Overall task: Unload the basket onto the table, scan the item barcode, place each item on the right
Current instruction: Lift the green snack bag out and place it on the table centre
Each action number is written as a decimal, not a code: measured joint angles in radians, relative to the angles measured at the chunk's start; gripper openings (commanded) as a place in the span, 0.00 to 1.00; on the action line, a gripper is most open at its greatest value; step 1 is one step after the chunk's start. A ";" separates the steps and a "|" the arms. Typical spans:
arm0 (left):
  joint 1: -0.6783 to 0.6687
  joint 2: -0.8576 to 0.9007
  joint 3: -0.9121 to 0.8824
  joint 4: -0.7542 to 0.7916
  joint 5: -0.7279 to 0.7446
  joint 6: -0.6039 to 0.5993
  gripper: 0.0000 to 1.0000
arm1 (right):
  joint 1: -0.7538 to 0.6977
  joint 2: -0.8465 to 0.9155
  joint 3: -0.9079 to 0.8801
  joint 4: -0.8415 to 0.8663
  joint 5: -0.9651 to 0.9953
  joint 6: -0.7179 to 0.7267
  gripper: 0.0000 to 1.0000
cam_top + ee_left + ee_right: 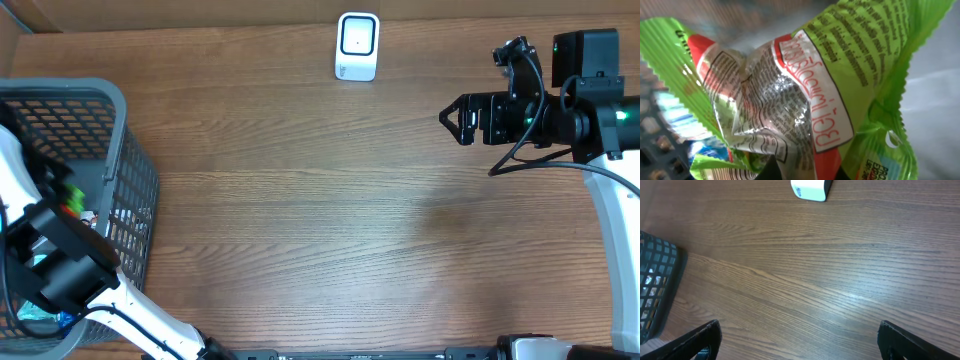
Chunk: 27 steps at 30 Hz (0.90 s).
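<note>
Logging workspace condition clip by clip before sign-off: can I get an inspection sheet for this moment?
surface: wooden table, no spills or marks seen.
job's things: white scanner near the far edge; green snack packet inside the grey basket, crumpled, printed label showing, barcode not made out.
clutter: blue wrappers lower in the basket, too hidden to name.
grippers: left gripper down in the basket, jaws shut on the packet; right gripper over the table's right side, jaws open, holding nothing.
cables: black cable looping off the right arm.
surroundings: nothing seen.
</note>
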 measured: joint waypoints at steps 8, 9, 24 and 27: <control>-0.050 -0.005 0.522 -0.200 0.101 0.116 0.04 | 0.000 0.000 0.000 0.002 0.001 0.000 1.00; -0.062 -0.007 0.570 -0.200 0.128 0.140 0.04 | 0.000 0.000 0.000 0.003 0.000 0.000 1.00; -0.498 -0.262 0.738 -0.204 0.327 0.283 0.04 | 0.000 0.000 0.000 0.035 0.000 0.000 1.00; -0.647 -0.266 0.702 -0.202 0.358 0.290 0.04 | 0.000 0.000 0.000 0.037 0.000 0.000 1.00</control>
